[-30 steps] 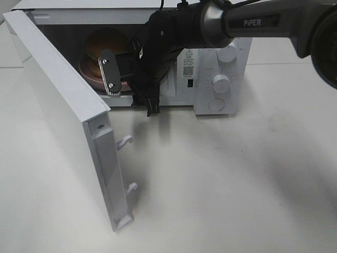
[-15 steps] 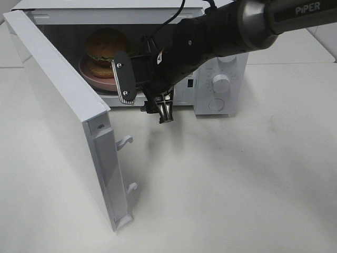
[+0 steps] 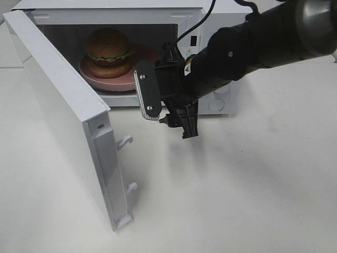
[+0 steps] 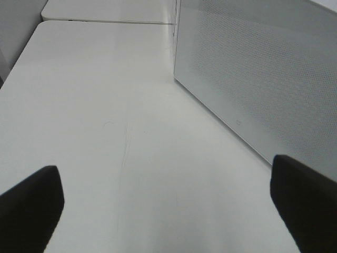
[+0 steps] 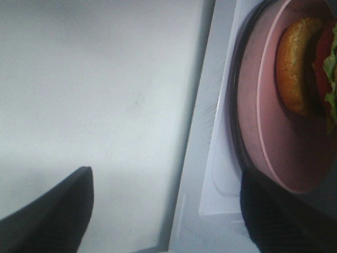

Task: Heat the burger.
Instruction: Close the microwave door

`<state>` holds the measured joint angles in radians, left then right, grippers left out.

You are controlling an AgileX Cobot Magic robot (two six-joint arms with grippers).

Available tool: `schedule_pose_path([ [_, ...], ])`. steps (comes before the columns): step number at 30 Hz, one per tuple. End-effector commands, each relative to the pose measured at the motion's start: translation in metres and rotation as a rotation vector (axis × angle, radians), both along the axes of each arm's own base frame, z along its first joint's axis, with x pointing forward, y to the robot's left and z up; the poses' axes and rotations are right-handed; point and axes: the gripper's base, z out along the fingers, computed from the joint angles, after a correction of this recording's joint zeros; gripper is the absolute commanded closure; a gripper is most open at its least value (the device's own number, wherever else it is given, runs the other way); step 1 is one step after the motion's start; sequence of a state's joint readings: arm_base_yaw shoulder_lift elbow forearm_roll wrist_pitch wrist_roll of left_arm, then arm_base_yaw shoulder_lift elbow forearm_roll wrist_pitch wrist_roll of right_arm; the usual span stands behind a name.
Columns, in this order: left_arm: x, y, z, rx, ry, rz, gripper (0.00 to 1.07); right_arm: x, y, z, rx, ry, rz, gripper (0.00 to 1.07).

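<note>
The burger (image 3: pixel 108 51) sits on a pink plate (image 3: pixel 121 80) inside the open microwave (image 3: pixel 116 16). It also shows in the right wrist view (image 5: pixel 301 68), on the plate (image 5: pixel 274 147). My right gripper (image 3: pixel 167 109) is open and empty. It hangs just outside the cavity's front edge, to the right of the burger and apart from it. In the right wrist view the gripper (image 5: pixel 168 221) has its dark fingers (image 5: pixel 52 211) spread wide. My left gripper (image 4: pixel 168 205) is open and empty over bare table, and is out of the exterior view.
The microwave door (image 3: pixel 58 95) swings out wide to the left, with latch hooks (image 3: pixel 125 141) on its free edge. The left wrist view shows its perforated outer face (image 4: pixel 258 74). White table (image 3: pixel 237 184) lies in front. The right arm (image 3: pixel 253 47) covers the control panel.
My right gripper has drawn back out of the microwave cavity, moving right and toward the front. The burger and plate stay inside, now uncovered.
</note>
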<state>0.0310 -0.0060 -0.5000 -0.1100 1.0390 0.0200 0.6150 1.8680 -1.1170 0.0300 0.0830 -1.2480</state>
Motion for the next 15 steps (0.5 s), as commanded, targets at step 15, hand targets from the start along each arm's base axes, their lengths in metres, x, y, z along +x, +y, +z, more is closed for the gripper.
schedule_pose_path([
  [15,-0.002,0.000,-0.001,0.003,-0.018,0.000,0.07,-0.050,-0.052,0.019,0.108,-0.027,-0.125,0.32],
])
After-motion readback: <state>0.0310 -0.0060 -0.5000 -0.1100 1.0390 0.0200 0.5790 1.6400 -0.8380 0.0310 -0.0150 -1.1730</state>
